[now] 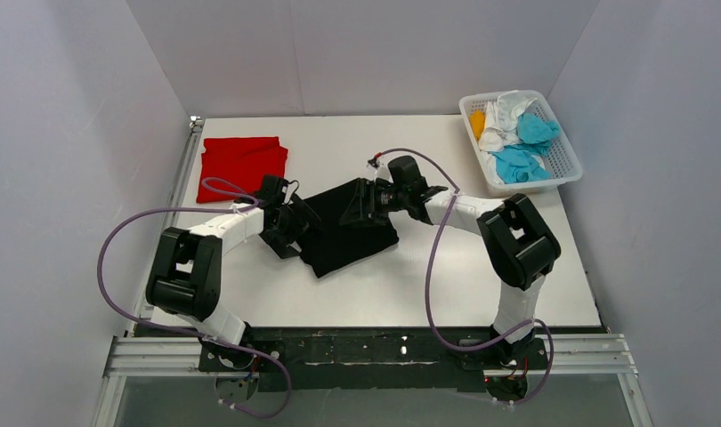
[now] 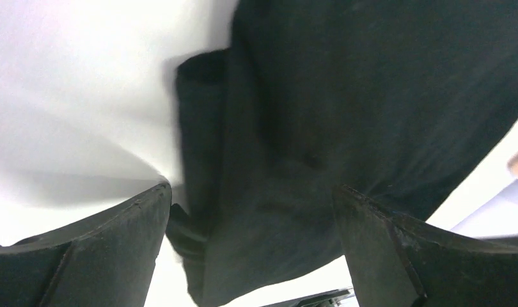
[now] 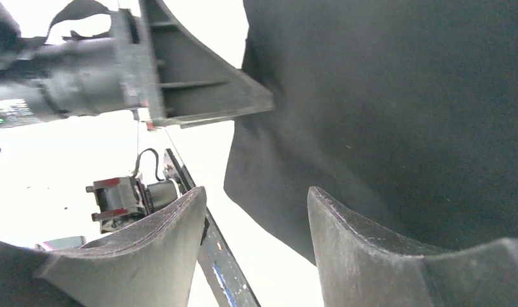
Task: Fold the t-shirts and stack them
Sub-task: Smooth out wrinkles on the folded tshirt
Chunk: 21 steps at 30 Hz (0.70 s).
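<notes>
Black cloth t-shirt [image 1: 357, 240] lies part-folded mid white table [image 1: 482, 285]. Left gripper [image 2: 251, 195], jaws wide apart, straddles its doubled nine-o'clock edge, seemingly to pinch it. The right gripper [image 3: 256, 192], jaws apart and empty, hovers at one o'clock. Folded bright red t-shirt [image 1: 241, 165] at ten o'clock: likely the stack's base.

black t-shirt [image 1: 348, 236] | red t-shirt [image 1: 241, 166] | white basket [image 1: 566, 160] | cyan t-shirts [image 1: 520, 165] | orange t-shirt [image 1: 477, 123] | white table [image 1: 482, 294]

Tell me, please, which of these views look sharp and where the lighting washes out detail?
Top external: sharp and evenly lit, the black t-shirt a flat dark patch. Left wrist: the shirt close and blurred, the table blown out white. Right wrist: table likewise washed out, the shirt sharper.
</notes>
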Motion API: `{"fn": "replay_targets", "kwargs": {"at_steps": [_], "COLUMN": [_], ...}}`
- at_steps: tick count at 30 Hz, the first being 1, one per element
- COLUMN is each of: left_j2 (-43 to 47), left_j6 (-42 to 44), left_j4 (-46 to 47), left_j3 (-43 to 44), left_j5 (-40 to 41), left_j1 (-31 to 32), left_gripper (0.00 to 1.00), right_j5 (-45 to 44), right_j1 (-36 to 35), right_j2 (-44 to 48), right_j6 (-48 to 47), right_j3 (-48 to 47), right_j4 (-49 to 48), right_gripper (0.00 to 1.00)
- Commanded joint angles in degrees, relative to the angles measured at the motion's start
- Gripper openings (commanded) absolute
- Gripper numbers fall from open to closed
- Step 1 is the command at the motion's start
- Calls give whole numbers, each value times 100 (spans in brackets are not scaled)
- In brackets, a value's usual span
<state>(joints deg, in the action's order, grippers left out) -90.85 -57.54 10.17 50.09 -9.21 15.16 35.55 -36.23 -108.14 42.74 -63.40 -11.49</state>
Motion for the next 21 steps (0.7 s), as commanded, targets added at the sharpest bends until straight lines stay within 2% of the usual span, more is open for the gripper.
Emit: {"fn": "replay_targets", "kwargs": {"at_steps": [1,6,12,16,17,21], "left_j2": [-528,-893,-1238,-1435,-1562,-2035], "left_j6": [55,199,579,786,795,750], "left_j4": [529,246,-1128,-1709,-1763,-1654], "left_j3": [-228,-58,537,721,751,884], "left_j5": [270,443,1314,1966,2013,1736], "left_j1": [2,66,581,984,1040,1077], "left_gripper": [98,93,76,67,63,35], "right_j5": [-198,-487,-1023,-1435,-1528,-1732], "right_j1": [2,25,193,408,455,637], "right_j2": [673,1445,2511,3126,3256,3744], "right_j6": [-427,-552,-745,-790,-808,-846], "right_j3": [-585,-278,232,627,721,1070], "right_j4": [825,1115,1817,2162,2224,2351], "right_gripper": [68,68,68,69,69,70]}}
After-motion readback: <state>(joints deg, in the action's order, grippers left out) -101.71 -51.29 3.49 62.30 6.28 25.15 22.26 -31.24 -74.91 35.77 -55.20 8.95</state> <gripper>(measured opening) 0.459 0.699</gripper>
